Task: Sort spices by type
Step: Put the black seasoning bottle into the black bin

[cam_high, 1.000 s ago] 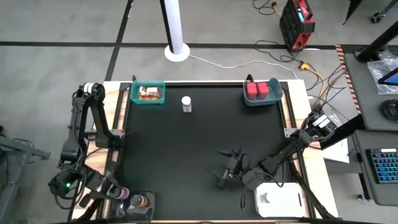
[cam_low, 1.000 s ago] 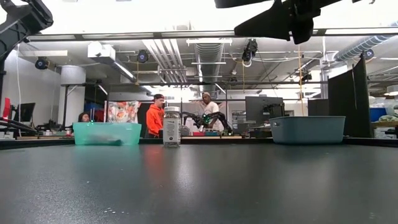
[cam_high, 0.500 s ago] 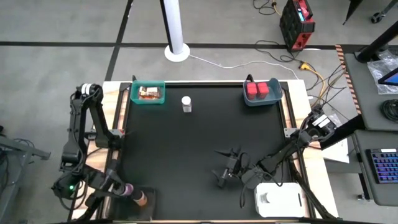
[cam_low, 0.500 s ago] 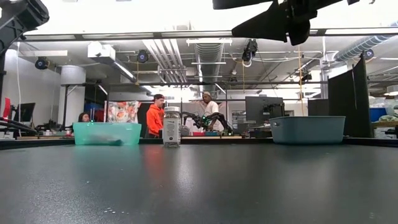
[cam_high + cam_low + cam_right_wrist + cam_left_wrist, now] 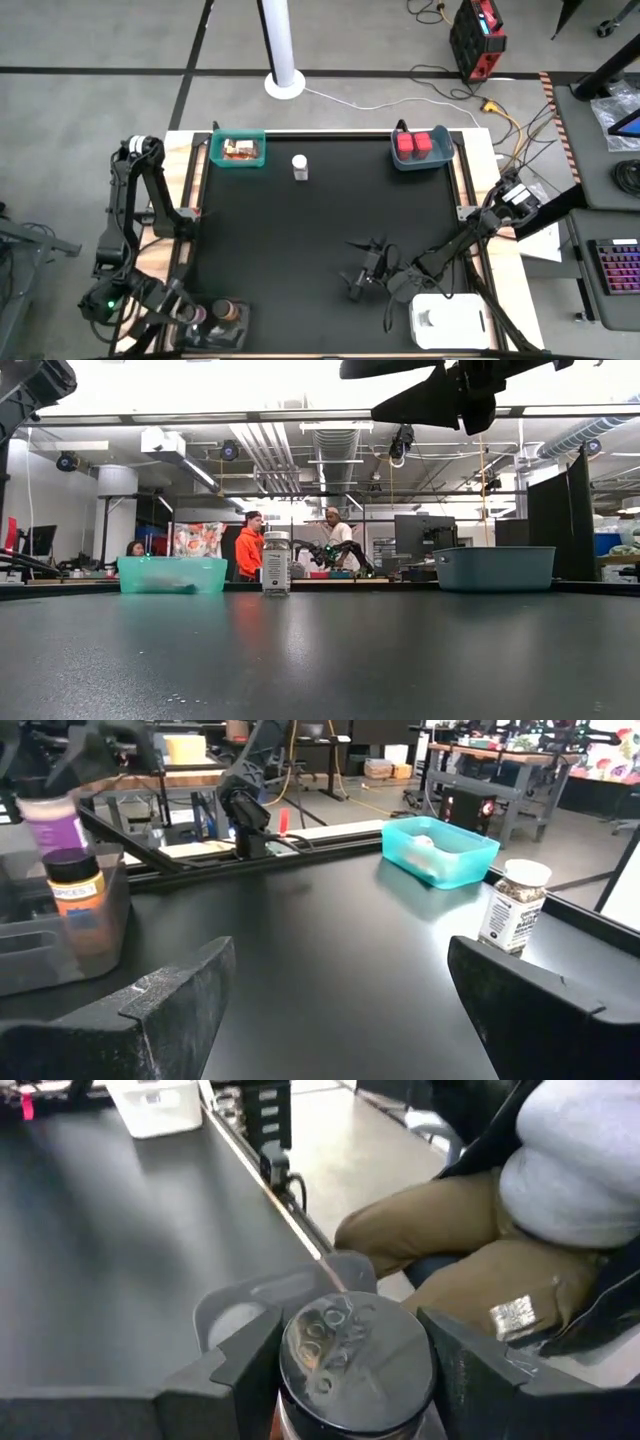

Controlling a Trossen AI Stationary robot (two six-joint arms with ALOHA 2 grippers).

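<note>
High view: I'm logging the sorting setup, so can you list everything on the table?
Teal bin: one, far left, packets inside.
Blue-grey bin: one, far right, two red boxes inside.
White-capped bottle: one, upright between the bins.
Clear tray: one, near left corner, amber jar inside.
Purplish jar: one, in left tool.
White tray: one, near right corner.
Left tool: closed on purplish jar.
Right tool: open, above the mat.

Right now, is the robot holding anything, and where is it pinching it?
Yes. The left gripper holds a small jar, its jaws pressing the sides of the lid, over the clear tray. The right gripper is open and holds nothing.
</note>
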